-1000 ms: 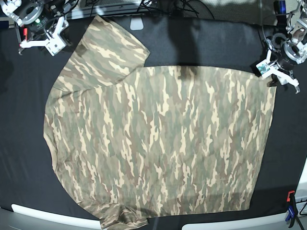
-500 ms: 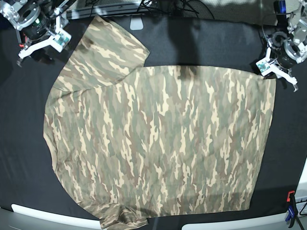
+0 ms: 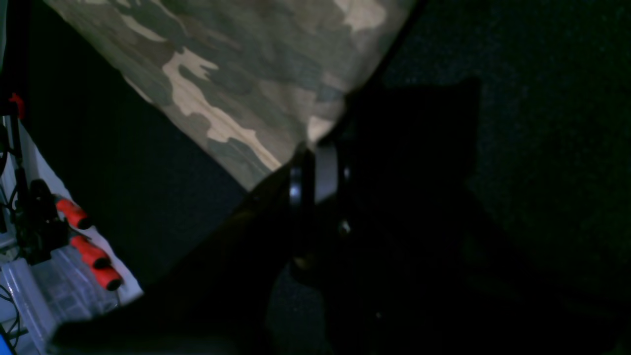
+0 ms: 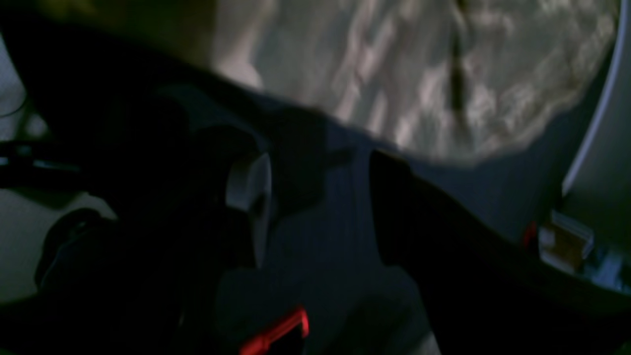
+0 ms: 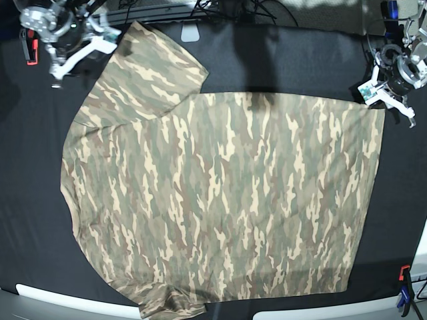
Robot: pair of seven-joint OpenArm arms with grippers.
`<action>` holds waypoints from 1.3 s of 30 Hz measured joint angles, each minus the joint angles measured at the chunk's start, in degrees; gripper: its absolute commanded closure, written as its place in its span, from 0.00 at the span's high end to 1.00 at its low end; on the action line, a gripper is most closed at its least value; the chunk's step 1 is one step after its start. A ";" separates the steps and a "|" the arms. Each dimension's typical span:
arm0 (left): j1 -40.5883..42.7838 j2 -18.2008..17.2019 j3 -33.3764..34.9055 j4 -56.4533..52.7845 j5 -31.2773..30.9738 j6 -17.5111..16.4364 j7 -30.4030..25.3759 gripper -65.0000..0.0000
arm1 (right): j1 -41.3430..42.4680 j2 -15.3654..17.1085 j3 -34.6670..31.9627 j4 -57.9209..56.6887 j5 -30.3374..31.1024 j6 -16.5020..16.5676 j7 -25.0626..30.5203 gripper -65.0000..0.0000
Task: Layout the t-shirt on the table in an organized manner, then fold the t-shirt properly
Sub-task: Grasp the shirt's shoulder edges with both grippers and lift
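Observation:
The camouflage t-shirt [image 5: 220, 200] lies spread flat on the black table [image 5: 27, 167], one sleeve [image 5: 143, 70] pointing to the far left. My right gripper [image 5: 90, 43] hovers open just left of that sleeve's end. In the blurred right wrist view its fingers [image 4: 246, 190] stand apart over black cloth, with the shirt [image 4: 419, 74] beyond them. My left gripper [image 5: 388, 101] is at the shirt's far right corner and is shut. In the left wrist view its dark fingers [image 3: 298, 182] sit at that corner [image 3: 276, 113], touching its edge.
An orange-and-blue clamp [image 5: 403, 287] grips the table's near right edge. Orange-handled tools [image 3: 88, 251] lie off the table's side. Cables run along the back edge [image 5: 220, 8], and a small white patch [image 5: 190, 32] lies there. White strips edge the front [image 5: 53, 297].
My right gripper has moved a little down, turning toward the sleeve's end. My left gripper has closed at the shirt's corner. The shirt lies as before.

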 measured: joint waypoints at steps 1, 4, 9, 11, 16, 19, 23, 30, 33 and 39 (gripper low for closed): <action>0.00 0.00 0.00 0.00 -0.13 0.02 0.02 0.00 | 1.01 0.74 -1.29 -0.22 0.00 -0.02 -0.07 0.48; 0.00 0.00 0.00 0.00 -0.13 0.02 0.04 0.00 | 4.09 1.64 -4.66 -1.16 -0.44 -0.22 -1.75 0.48; 0.02 0.00 0.00 0.00 -0.13 0.02 0.04 0.00 | 7.48 1.81 -8.79 -3.28 -0.50 1.57 -1.77 0.48; 0.00 0.00 0.00 0.00 -0.13 0.02 0.04 0.00 | 9.14 1.88 -10.14 -4.13 -0.90 2.40 -2.08 0.48; 0.02 0.00 0.00 0.00 -0.13 0.02 0.07 0.00 | 13.29 2.10 -14.40 -7.32 -2.56 2.36 -1.97 0.48; 0.02 0.00 0.00 0.00 -0.15 0.02 0.35 0.00 | 15.08 1.70 -15.98 -7.54 -2.54 2.36 -2.23 0.48; 0.00 0.02 0.02 0.00 -0.17 0.00 1.44 0.00 | 16.85 1.46 -16.57 -7.56 -2.36 2.36 -2.43 0.48; 0.02 0.02 0.02 0.00 -0.17 0.00 1.62 0.00 | 18.29 0.94 -16.61 -7.56 -2.34 2.38 -2.67 0.31; 0.00 0.02 0.02 0.00 -0.17 0.00 1.62 0.00 | 18.69 0.70 -16.61 -7.58 -2.34 2.43 -2.67 0.31; 0.02 0.02 0.02 0.00 -0.17 0.00 1.86 0.00 | 20.55 0.68 -16.61 -7.61 -1.90 7.58 -3.50 0.31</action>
